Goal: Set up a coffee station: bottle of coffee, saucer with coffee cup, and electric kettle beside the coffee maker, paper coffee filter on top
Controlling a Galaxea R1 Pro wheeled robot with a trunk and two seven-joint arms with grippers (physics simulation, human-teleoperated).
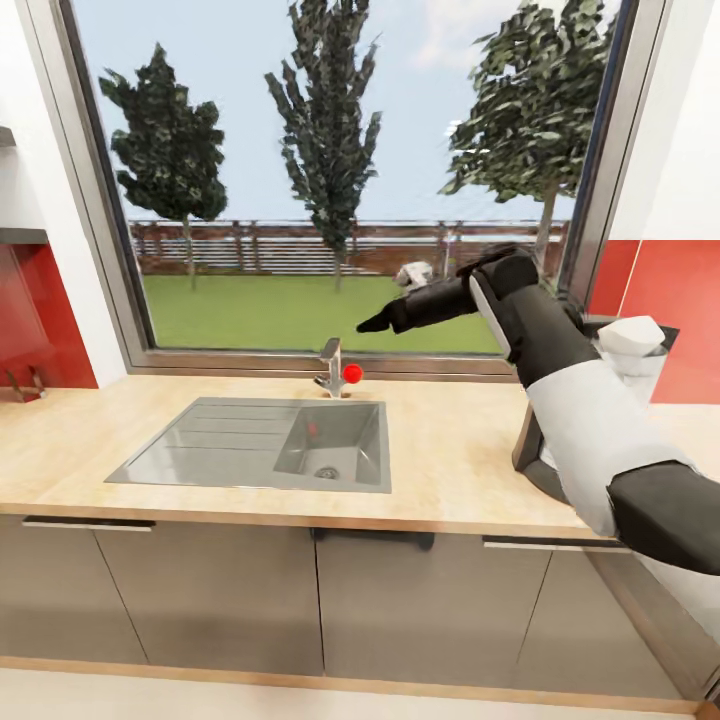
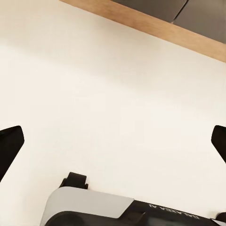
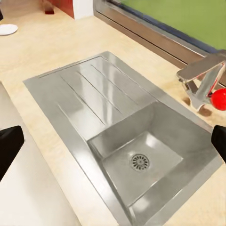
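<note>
Black fingertips [image 3: 8, 145] of our right jaws stand wide apart, released and empty. Below them lies the steel sink [image 3: 113, 117], its drain [image 3: 140, 162] in the basin, with the tap [image 3: 202, 82] and a red knob [image 3: 219, 99] at the rim. Beyond the draining-board end, well apart from the sink, the saucer [image 3: 7, 29] lies flat on the table [image 3: 42, 52].

From the head, our right arm [image 1: 560, 400] comes in from 4 o'clock and reaches over the table towards the window [image 1: 340, 170], with the jaws above the tap at the sink's 12 o'clock. At the sink's 3 o'clock the coffee maker [image 1: 645, 365] stands on the table, largely hidden behind the arm. A white shape sits on top of it, and we cannot tell what it is.

Our left jaws are released too, fingertips [image 2: 9, 143] far apart and empty, over the pale floor [image 2: 113, 94], near a wooden plinth [image 2: 155, 26] and grey cabinets [image 2: 146, 5].
</note>
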